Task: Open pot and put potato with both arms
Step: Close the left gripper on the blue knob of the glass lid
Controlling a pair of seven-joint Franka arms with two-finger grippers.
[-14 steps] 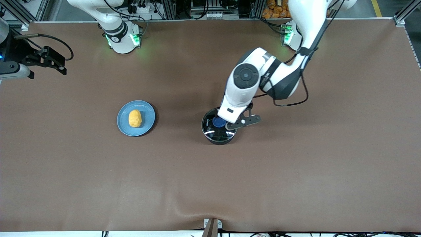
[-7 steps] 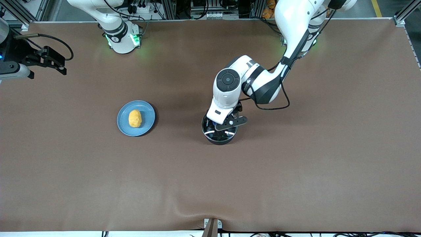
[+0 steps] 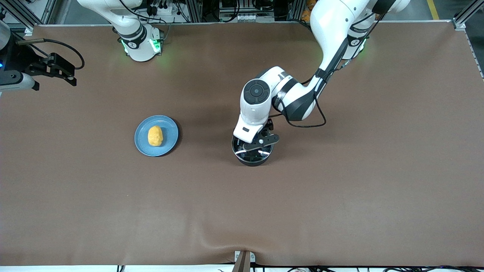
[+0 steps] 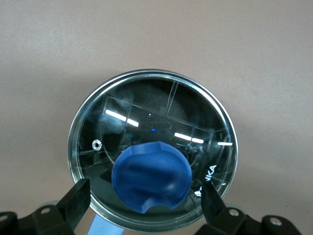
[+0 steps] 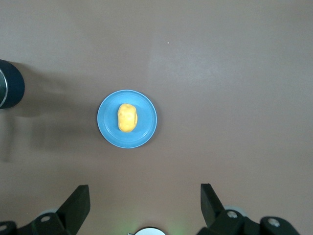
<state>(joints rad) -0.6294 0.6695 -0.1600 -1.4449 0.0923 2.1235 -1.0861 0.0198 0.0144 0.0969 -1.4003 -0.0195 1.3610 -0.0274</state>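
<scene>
left fingers (image 4: 74,201) now above pot (image 4: 152,149)

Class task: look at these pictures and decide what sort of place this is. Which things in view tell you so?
Probably a robotics lab, not a kitchen. Two white arms are bolted along one edge of a large brown-covered table, with metal framing and cables at that edge. The only kitchen items are a lidded pot and a potato on a blue plate.

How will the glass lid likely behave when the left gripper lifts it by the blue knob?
The lid is glass with a metal rim, so probably rigid, breakable if dropped.

Its blue knob looks smooth and rounded; it might slip between the open left gripper's fingers.

Held at its centre, it should hang roughly level.
</scene>
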